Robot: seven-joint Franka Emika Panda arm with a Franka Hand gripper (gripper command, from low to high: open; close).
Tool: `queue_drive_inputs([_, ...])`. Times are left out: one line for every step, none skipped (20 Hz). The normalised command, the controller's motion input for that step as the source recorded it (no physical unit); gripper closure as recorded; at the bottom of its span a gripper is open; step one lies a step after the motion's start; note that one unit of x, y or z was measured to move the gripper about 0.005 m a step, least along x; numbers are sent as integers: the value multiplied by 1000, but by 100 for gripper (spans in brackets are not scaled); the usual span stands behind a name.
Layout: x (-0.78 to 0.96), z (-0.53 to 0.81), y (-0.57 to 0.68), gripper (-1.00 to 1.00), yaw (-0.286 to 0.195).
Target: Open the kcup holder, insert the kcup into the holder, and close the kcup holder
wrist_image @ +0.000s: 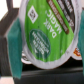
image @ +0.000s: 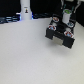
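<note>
Kcup [wrist_image: 47,30], green-topped, is sitting pinched between the teal fingers [wrist_image: 15,47] of the gripper [image: 66,12], which are pressing on its rim from both sides. Below it, the gripper is hovering over the kcup holder [image: 61,36], whose drawer appears to be pulled out. Judging by this, opening is done; insertion and closing are left. Whether the slots hold anything cannot be told. The robot arm's white base [image: 25,9] is standing well apart on the table [image: 25,55].

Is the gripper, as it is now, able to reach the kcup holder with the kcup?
Probably yes. The gripper is right above the kcup holder, and nothing stands between them. The wrist view shows the kcup between the teal fingers. Whether a slot lies open below, I cannot tell.
</note>
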Motion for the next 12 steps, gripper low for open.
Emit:
queue_drive_inputs([-135, -290, -30, 100, 41])
queue_drive_inputs([-137, -292, -50, 100, 35])
queue_drive_inputs([-125, -270, -65, 100, 32])
queue_drive_inputs([-134, -223, -60, 100, 30])
queue_drive_inputs([-119, -261, -60, 100, 34])
queue_drive_inputs([-124, -274, -31, 100, 39])
queue_drive_inputs([-114, -285, -34, 100, 39])
queue_drive_inputs([-132, -257, -48, 100, 37])
queue_drive_inputs([-85, -254, -54, 100, 25])
queue_drive_inputs([-100, -228, -40, 100, 23])
queue_drive_inputs([-69, -273, -39, 100, 20])
queue_drive_inputs([-64, -283, -46, 100, 18])
